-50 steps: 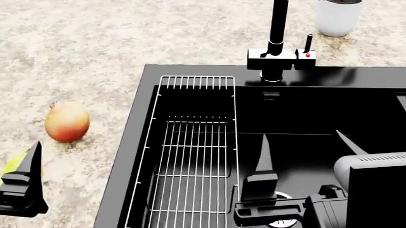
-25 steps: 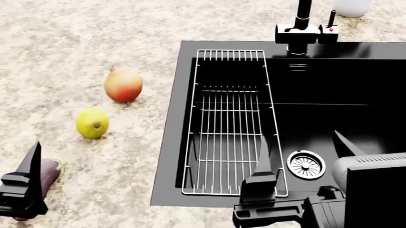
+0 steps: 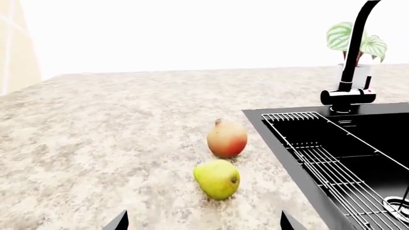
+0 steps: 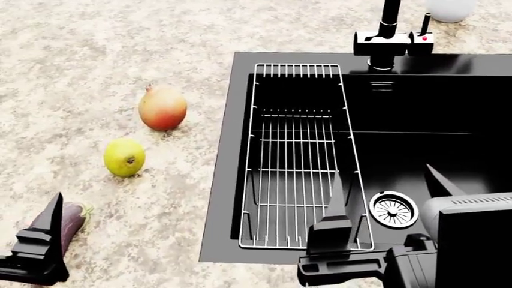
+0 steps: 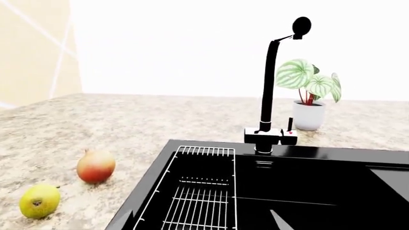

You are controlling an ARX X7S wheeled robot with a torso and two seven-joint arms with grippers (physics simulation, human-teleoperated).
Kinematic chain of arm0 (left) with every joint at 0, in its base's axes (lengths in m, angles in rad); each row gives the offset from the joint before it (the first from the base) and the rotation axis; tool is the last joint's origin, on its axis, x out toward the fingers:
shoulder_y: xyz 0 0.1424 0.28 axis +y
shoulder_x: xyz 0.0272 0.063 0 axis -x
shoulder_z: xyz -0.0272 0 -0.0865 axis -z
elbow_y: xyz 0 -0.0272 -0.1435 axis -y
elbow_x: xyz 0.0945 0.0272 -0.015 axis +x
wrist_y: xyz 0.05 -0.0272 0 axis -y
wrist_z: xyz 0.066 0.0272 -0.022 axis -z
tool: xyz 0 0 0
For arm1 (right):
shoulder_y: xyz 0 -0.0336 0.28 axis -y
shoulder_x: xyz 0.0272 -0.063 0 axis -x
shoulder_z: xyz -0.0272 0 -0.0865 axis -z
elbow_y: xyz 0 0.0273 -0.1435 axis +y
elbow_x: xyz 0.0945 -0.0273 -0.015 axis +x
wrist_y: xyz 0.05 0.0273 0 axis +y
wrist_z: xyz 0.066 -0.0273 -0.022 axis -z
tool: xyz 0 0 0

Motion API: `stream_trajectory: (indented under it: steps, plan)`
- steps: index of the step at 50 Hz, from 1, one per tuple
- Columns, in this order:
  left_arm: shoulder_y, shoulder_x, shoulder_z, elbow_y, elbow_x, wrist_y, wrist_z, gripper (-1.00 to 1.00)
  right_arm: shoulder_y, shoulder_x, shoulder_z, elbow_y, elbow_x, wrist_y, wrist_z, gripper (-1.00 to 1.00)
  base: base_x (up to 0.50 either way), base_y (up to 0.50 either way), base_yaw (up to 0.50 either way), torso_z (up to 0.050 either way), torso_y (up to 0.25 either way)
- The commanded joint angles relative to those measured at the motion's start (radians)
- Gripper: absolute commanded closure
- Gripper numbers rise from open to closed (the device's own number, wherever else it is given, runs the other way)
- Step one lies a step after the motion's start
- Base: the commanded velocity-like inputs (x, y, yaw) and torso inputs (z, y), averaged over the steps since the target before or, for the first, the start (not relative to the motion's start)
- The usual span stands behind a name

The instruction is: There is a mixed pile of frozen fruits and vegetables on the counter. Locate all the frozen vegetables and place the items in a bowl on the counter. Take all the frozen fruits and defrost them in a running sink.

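A yellow pear (image 4: 124, 157) and a rounder red-and-yellow fruit (image 4: 162, 108) lie on the speckled counter (image 4: 96, 54), left of the black sink (image 4: 416, 108). Both also show in the left wrist view, pear (image 3: 218, 178) and red fruit (image 3: 227, 139). A purple eggplant (image 4: 71, 217) lies near the counter's front, partly behind a left finger (image 4: 50, 231). My left gripper (image 3: 203, 223) is open and empty, near the eggplant. My right gripper (image 4: 388, 192) is open and empty above the sink basin near the drain (image 4: 392, 209). The bowl is out of view.
A wire rack (image 4: 300, 156) lies in the sink's left part. The tall black faucet (image 4: 389, 33) with a red dot stands at the sink's back edge. A white plant pot (image 5: 308, 115) with green leaves stands behind it.
The head view has swung left and back. The sink and faucet slid right in it, and the pear and the eggplant came into sight. Both grippers stay open.
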Motion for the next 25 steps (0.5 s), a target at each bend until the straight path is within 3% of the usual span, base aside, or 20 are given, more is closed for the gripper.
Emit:
stream_trajectory:
  steps: [1,25]
  plan:
    - [0.003,-0.01,0.028,-0.017,-0.011,-0.04,-0.008,-1.0,-0.001,0.001,-0.007,0.005,-0.003,-0.003,-0.001,-1.0,0.0,0.0,0.0,0.0,0.0]
    - [0.012,-0.013,0.095,-0.17,0.071,-0.008,0.016,-1.0,-0.002,-0.015,-0.004,0.03,0.023,-0.009,0.023,-1.0,0.0,0.0,0.0,0.0,0.0]
